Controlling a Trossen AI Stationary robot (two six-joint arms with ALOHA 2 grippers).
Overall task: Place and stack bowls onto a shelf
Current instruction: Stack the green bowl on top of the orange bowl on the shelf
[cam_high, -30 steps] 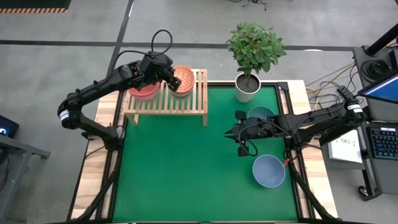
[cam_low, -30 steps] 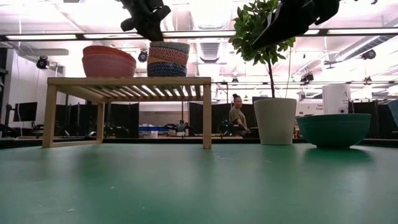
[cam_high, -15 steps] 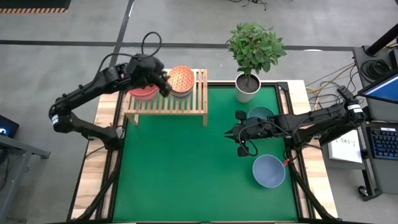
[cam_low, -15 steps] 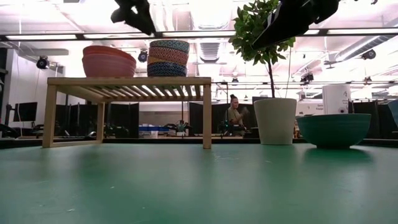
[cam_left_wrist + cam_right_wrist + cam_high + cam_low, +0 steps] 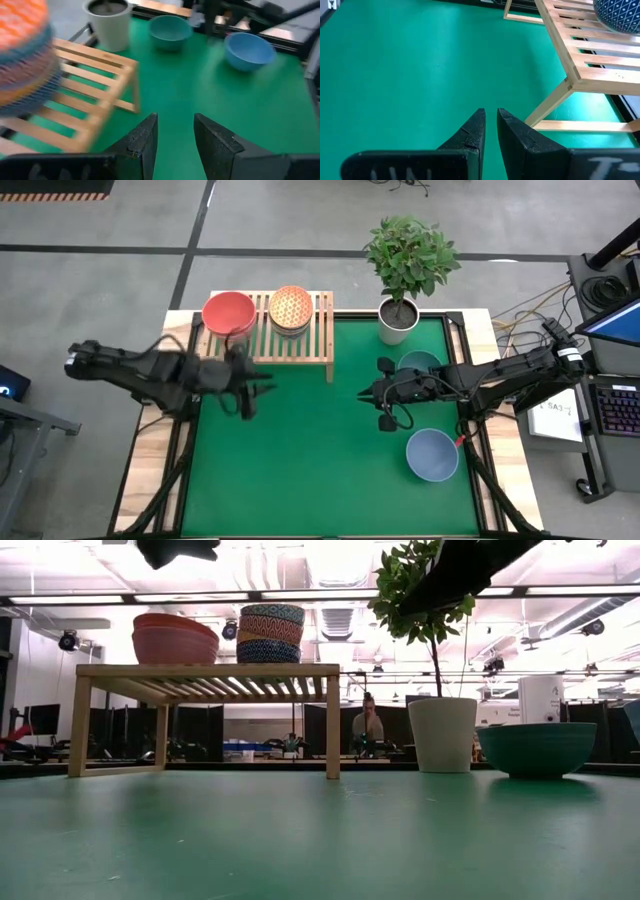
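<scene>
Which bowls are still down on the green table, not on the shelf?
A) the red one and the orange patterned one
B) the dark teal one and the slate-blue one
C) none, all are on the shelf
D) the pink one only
B: the dark teal bowl and the slate-blue bowl sit on the green table near the right gripper, while the other bowls are stacked on the shelf.

I see open green bench (image 5: 300, 460) across the middle and near side, wide enough for either claw. The shelf (image 5: 300, 352) blocks the far left, with bowl stacks on its left part and bare slats at its right end. On the right, the plant pot (image 5: 398, 320), teal bowl (image 5: 420, 363) and slate-blue bowl (image 5: 432, 455) crowd the edge.
</scene>
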